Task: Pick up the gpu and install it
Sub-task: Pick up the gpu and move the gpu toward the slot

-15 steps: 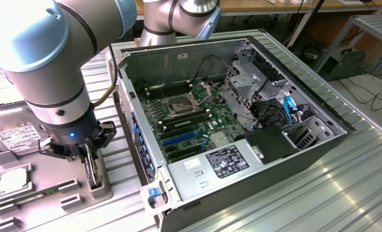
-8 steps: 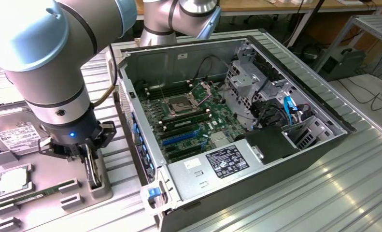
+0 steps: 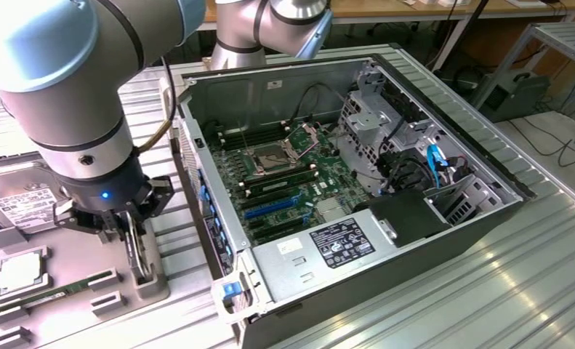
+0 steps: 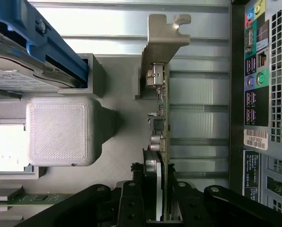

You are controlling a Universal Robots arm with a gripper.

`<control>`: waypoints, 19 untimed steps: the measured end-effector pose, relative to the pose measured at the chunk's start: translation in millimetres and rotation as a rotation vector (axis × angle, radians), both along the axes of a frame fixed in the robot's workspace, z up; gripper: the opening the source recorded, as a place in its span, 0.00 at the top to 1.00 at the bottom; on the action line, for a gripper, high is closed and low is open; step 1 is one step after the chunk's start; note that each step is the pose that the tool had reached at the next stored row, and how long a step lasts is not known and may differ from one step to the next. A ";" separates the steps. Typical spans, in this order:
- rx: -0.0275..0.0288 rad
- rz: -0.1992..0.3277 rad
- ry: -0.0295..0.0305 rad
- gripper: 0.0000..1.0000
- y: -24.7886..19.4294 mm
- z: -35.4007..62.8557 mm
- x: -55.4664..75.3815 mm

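Exterior view: the black two-fingered gripper (image 3: pixel 132 243) on the grey robot arm reaches down into a grey printed parts tray (image 3: pixel 69 291). The tray lies just beside the open black computer case (image 3: pixel 267 87), whose green motherboard (image 3: pixel 297 182) is exposed. A silver boxy hard drive (image 3: pixel 20 200) sits on the same tray.

Wrist view: the gpu (image 4: pixel 163 109), a thin flat expansion card seen edge-on with a silvery metal bracket (image 4: pixel 162 38) at its far end, stands on edge in the tray's holder. The gripper is set narrow, one finger on each face, apparently clamped on the card's near end. The card looks light and stiff but fragile, studded with small components. A square hold on the flat faces seems safest, since a tilted grip could lever the board.
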State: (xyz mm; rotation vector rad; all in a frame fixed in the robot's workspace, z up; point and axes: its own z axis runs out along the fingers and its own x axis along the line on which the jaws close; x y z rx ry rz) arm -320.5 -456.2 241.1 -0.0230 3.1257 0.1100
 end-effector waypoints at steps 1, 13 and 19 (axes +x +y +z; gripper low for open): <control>0.0000 0.000 0.0000 0.72 0.0 1.5 0.0; 0.0000 0.000 0.0000 0.72 0.0 20.1 0.0; -0.0001 0.000 0.0001 0.72 0.0 30.1 0.0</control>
